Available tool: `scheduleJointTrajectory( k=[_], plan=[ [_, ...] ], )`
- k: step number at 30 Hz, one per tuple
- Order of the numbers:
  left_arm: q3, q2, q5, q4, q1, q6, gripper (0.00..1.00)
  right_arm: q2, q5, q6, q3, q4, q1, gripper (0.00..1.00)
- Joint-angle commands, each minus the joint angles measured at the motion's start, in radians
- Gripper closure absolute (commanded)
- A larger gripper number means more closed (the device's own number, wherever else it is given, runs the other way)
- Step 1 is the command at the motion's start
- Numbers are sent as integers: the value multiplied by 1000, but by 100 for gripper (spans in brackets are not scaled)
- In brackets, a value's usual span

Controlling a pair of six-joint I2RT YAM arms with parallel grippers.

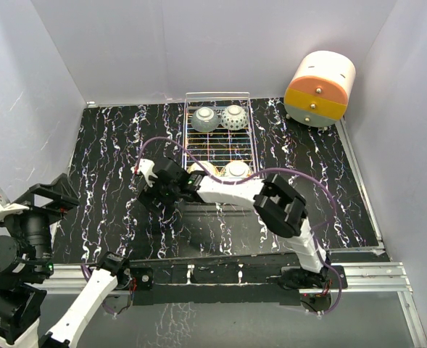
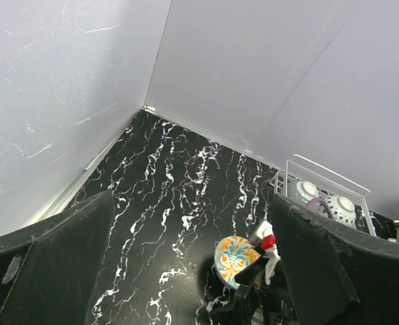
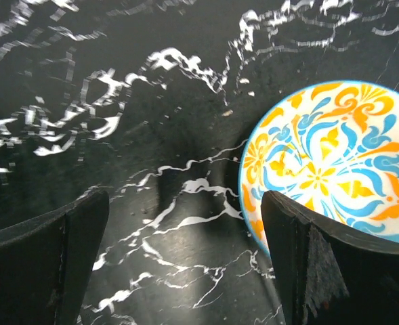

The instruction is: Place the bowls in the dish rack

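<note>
The right pincer (image 3: pixel 185 203) is spread wide, low over the black worktop (image 3: pixel 118 81), holding nothing. The flowery orange bowl (image 3: pixel 328 162) sits right by one finger, beside the dish rack (image 1: pixel 251 138). Four bowls (image 1: pixel 204 118) are in the rack. I think this is the last pick-up: next it must shift over and pinch the rim. The left pincer (image 2: pixel 192 200) is spread too.

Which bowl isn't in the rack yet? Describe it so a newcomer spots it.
Find the rectangular silver wire dish rack at the back middle of the black marbled table. Just off its near left corner, at the open right gripper, is a small round ceramic bowl. Its inside shows orange, yellow and blue flowers with a blue rim; the bowls in the rack show only pale outsides.
</note>
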Motion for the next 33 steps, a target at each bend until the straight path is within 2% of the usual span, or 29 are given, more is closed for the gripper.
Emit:
scheduleJointTrajectory(
  k=[1,12,15,19,28,31,33],
  plan=[
    [21,-13,-26,-38,-5,5,3,67,59,-47,119,-54,-3,2],
    [-17,-19,-29,-28,-14,2,3,173,229,-117,163,-4,-1,5],
    [-20,-20,-36,-27,-16,2,3,192,254,-137,187,-7,-1,15],
    [-26,-19,-42,-27,-16,2,3,214,272,-153,220,-26,2,37],
    [-17,-9,-45,-28,-17,2,3,249,308,-162,231,-34,5,41],
    [-14,-9,-44,-29,-17,2,3,263,338,-168,239,-32,5,51],
    [-14,-6,-44,-30,-18,3,3,268,340,-171,246,-36,5,54]
  ],
)
